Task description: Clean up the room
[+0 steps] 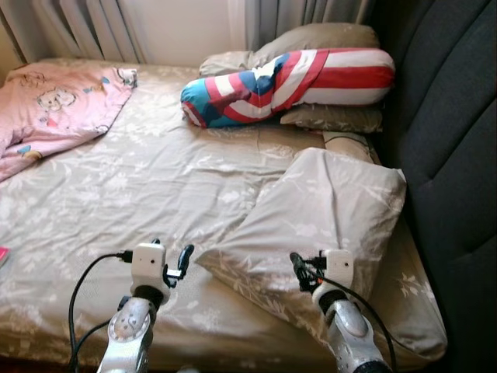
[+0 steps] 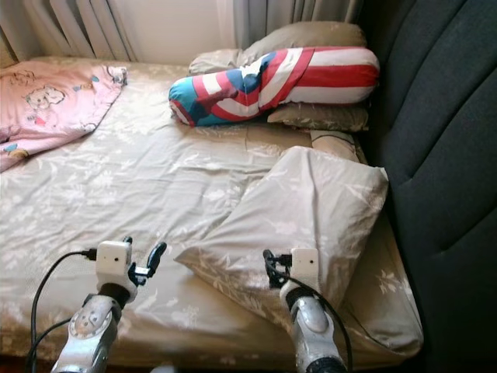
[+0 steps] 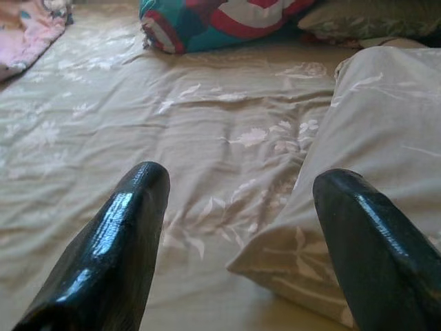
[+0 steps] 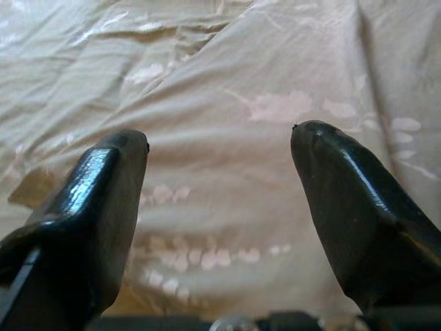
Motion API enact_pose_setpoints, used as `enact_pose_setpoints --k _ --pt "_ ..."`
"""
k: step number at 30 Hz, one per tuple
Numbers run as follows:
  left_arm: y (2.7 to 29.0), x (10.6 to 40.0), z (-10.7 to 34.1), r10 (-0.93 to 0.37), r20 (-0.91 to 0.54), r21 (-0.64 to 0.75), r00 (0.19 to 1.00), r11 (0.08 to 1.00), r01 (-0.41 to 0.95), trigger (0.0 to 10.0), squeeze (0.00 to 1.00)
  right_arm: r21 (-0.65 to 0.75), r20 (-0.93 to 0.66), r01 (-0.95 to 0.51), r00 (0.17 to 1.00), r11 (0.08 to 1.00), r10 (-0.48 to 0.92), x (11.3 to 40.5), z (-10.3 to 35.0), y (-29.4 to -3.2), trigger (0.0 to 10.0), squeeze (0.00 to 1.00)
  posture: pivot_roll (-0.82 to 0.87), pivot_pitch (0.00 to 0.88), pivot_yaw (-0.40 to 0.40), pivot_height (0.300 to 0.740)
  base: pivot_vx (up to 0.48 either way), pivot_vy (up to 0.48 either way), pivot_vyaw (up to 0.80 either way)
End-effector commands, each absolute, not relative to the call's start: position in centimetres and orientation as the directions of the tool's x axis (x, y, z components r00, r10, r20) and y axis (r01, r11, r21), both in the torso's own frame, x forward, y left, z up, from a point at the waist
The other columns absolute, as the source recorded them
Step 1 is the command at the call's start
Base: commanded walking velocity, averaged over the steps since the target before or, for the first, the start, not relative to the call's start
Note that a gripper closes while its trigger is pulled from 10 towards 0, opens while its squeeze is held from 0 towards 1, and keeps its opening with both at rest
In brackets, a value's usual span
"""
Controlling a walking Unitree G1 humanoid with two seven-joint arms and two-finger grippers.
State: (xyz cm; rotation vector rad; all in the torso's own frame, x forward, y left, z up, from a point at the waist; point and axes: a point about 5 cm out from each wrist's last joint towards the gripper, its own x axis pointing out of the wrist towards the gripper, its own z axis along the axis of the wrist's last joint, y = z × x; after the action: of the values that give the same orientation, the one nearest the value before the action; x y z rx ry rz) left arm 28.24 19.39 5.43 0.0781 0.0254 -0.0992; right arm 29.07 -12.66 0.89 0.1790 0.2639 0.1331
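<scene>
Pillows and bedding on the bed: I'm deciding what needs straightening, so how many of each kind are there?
Beige floral pillows: 3, one near, two stacked at the headboard
Striped red, white and blue bolster: 1
Pink blanket: 1
Total: 5
A further pillow may lie behind the bolster; I cannot tell.

Bedsheet point(image 1: 155, 179) slightly shiny beige cloth, wrinkled, leaf print. Pillow point(image 1: 318, 210) same cloth. Striped bolster point(image 1: 295, 81) smooth fabric. Pink blanket point(image 1: 54, 109) soft cloth. Headboard point(image 1: 450, 140) dark padded textile. Left gripper point(image 3: 234, 234) fingers point(image 3: 110, 248) glossy black plastic.
</scene>
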Motion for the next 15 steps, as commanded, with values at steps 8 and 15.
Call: enact_pose_setpoints --k 8,15 --pt "19.2 27.7 5.4 -0.111 -0.030 0.072 0.993 0.991 0.113 10.0 0.00 0.253 -0.339 0.043 0.940 0.967 0.046 29.1 0.1 -14.2 10.0 0.00 0.06 0.146 -0.025 0.666 0.000 0.000 0.00" --pt "19.3 27.0 5.3 -0.115 -0.038 0.077 0.993 0.990 0.117 10.0 0.00 0.250 -0.421 0.154 0.906 0.956 -0.037 29.7 0.0 -15.5 10.0 1.00 0.08 0.173 -0.010 0.666 0.000 0.000 0.00"
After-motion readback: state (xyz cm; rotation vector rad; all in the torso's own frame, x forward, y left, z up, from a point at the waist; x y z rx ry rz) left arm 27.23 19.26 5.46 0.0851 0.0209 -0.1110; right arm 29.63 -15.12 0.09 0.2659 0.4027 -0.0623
